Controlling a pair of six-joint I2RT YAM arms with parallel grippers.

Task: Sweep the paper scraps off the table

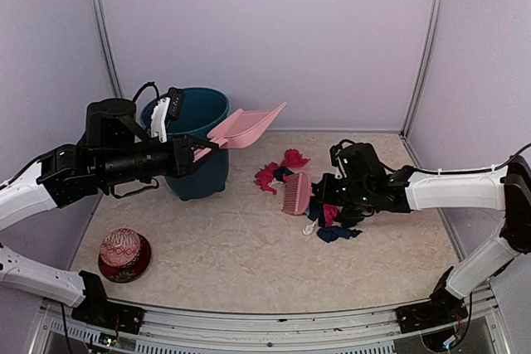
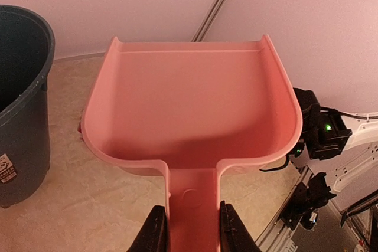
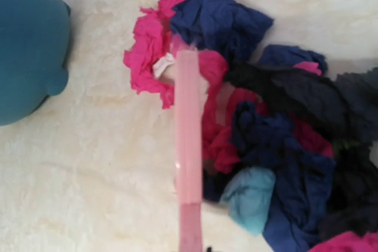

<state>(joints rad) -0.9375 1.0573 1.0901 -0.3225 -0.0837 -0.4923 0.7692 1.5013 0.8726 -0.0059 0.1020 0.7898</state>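
My left gripper (image 1: 199, 153) (image 2: 190, 225) is shut on the handle of a pink dustpan (image 1: 245, 128) (image 2: 189, 110), held in the air beside the bin. The pan's inside is bare. My right gripper (image 1: 323, 191) holds a pink brush (image 1: 296, 192) (image 3: 189, 146), whose head rests against the left side of the pile of paper scraps (image 1: 332, 225) (image 3: 277, 146) on the table (image 1: 224, 246). The scraps are magenta, dark blue, black and one light teal. More magenta scraps (image 1: 278, 170) lie just behind the brush. The right fingers are hidden in the wrist view.
A teal bin (image 1: 199, 180) (image 2: 20, 116) stands at the back left, under the left arm. A dark bowl with a red patterned ball (image 1: 124, 254) sits at the front left. Lilac walls and metal posts enclose the table.
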